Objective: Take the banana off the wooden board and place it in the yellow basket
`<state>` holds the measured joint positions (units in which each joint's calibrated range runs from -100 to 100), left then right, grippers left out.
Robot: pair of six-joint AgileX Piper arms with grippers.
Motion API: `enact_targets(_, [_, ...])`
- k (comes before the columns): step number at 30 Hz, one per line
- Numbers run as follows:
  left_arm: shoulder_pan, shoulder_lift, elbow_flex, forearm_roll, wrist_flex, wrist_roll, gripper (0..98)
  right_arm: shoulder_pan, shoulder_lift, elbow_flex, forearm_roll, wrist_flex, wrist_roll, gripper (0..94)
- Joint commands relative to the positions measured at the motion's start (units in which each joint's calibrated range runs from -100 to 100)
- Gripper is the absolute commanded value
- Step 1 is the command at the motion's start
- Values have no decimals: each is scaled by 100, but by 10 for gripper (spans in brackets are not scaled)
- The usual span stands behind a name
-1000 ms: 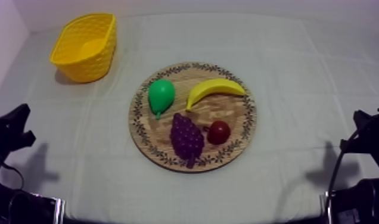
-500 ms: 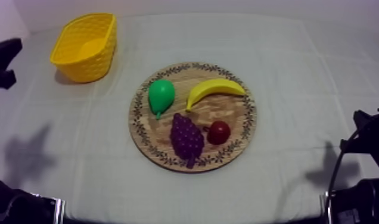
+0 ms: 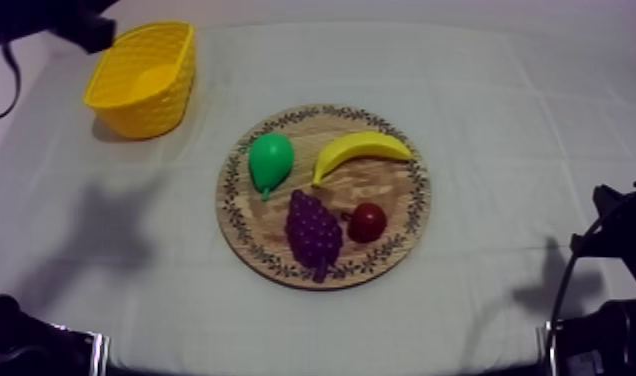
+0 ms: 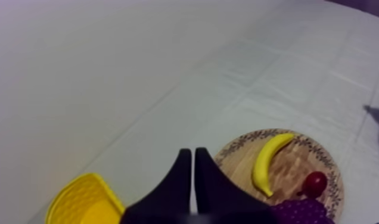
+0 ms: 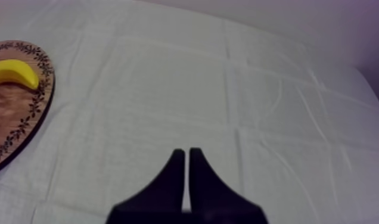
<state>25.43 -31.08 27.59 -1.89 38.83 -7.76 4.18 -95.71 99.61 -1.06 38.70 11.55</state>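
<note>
The curved yellow toy banana (image 3: 360,152) is seen lying on the round wooden board with a patterned rim (image 3: 387,195), ahead of the left pincer (image 4: 193,152), which is drawn together into a narrow wedge on nothing. The yellow plastic basket (image 4: 78,202) is found just beside that pincer. The right pincer (image 5: 186,152), likewise closed and empty, is held over the bare cloth-covered surface (image 5: 168,89), apart from the board.

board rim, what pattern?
A dark leafy vine border running all round the wooden board, on light brown wood. It shows best in the top view.
</note>
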Motion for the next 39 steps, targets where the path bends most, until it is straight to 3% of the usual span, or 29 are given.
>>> enact_targets(1, [292, 550, -324, -190, 42, 186, 2, 3, -5, 5, 1, 1, 0, 4])
enact_targets(5, [546, 1151, -551, -351, 60, 291, 2, 3, -5, 5, 1, 1, 0, 4])
enact_targets(11, [722, 1951, -569, -410, 6, 356, 4, 3, -5, 5, 1, 1, 0, 4])
enact_targets(31, [903, 3474, -799, -397, 262, 466, 36, 3, -5, 5, 1, 1, 0, 4])
enact_targets(33, [899, 3494, -786, -326, 235, 398, 171, 3, -5, 5, 1, 1, 0, 4])
enact_targets(36, [886, 3509, -749, -236, 112, 334, 463, 3, -5, 5, 1, 1, 0, 4])
enact_targets(39, [889, 3524, -724, -219, 59, 346, 666, 3, -5, 5, 1, 1, 0, 4])
